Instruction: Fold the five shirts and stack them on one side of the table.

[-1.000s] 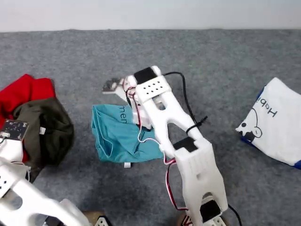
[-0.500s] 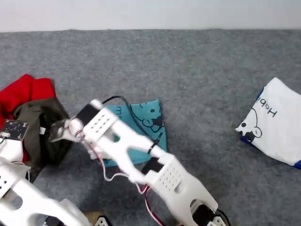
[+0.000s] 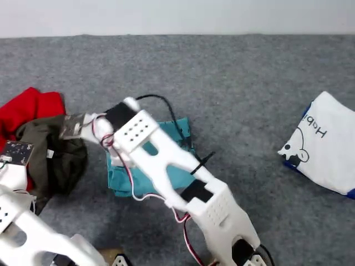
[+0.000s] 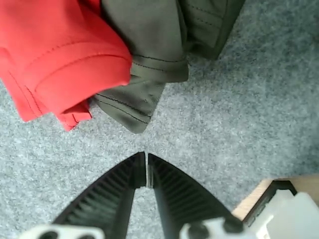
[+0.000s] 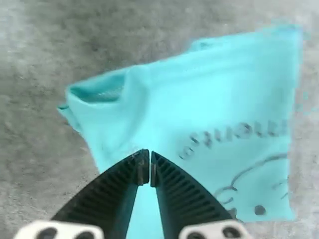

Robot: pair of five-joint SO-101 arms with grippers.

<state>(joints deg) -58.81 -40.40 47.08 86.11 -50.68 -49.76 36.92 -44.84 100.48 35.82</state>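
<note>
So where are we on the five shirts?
Done: white shirt lies folded on a blue shirt at the far right. In progress: teal shirt, folded in the middle, right gripper hovering shut above it, not stacked. Remaining: red shirt and olive shirt, crumpled together.

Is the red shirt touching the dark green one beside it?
Touching. The high view shows the olive shirt lying partly over the red shirt, with no gap between them.

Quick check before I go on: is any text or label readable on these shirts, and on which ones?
White shirt: dark lettering beside a cartoon drawing, cut off at the shirt's edge; no whole word reads.
Teal shirt: a line of dark lettering by a line drawing, too blurred to read.
Red shirt and olive shirt: no print seen.
</note>
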